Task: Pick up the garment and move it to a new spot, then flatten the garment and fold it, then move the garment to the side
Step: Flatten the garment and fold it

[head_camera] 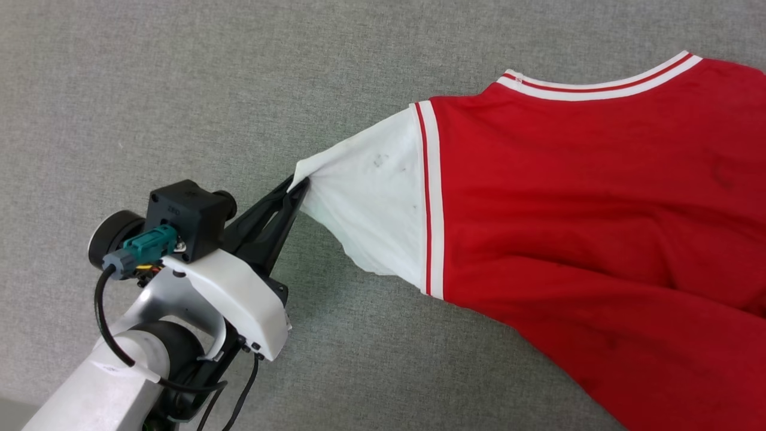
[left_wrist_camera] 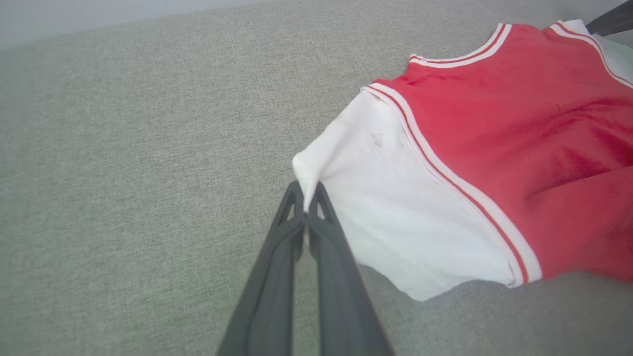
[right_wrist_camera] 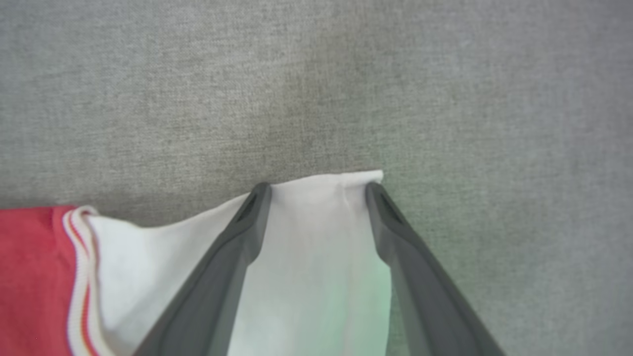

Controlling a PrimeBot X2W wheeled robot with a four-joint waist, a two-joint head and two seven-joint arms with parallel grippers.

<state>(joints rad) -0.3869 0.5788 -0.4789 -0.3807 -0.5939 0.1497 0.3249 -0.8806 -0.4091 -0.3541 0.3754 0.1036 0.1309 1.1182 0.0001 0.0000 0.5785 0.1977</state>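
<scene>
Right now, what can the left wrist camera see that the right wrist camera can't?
Left wrist view: the left claw shut on the tip of one white sleeve, plus the striped collar. Right wrist view: the right claw open wide at the edge of the other sleeve. Both: the garment with its red body, its striped trim, and the grey cloth surface.

The garment (head_camera: 586, 197) lies on the cloth surface (head_camera: 179, 90); left gripper (head_camera: 298, 187) at one sleeve tip; right gripper (right_wrist_camera: 319, 189) over the other.
</scene>
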